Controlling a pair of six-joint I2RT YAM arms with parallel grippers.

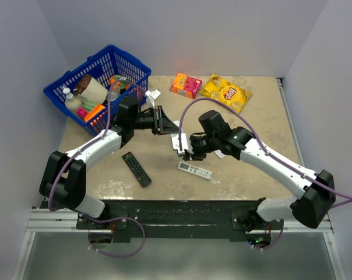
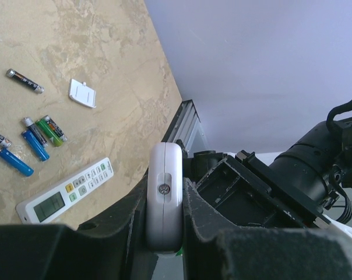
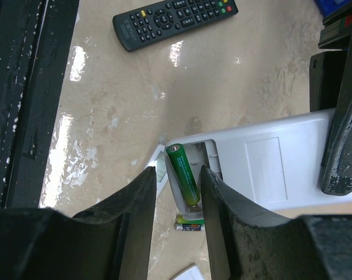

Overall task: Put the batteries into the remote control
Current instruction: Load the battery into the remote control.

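Observation:
My left gripper [image 2: 164, 233] is shut on the edge of the short white remote control [image 2: 164, 192] and holds it above the table. In the right wrist view its plain white back [image 3: 269, 160] faces up with the battery bay open. A green battery [image 3: 183, 173] lies slanted in the bay. My right gripper [image 3: 177, 172] is open, its fingers straddling that battery, neither clearly pressing it. Loose batteries lie on the table: two blue [image 2: 35, 144], one green [image 2: 50, 129], several dark. From above, both grippers meet mid-table [image 1: 186, 150].
A slimmer white remote [image 1: 194, 170] and a long black remote [image 1: 136, 168] lie near the front. A small white cover [image 2: 83, 93] lies by the batteries. A blue basket [image 1: 100, 81] stands back left; an orange box [image 1: 186, 85] and a yellow bag [image 1: 225, 92] lie at the back.

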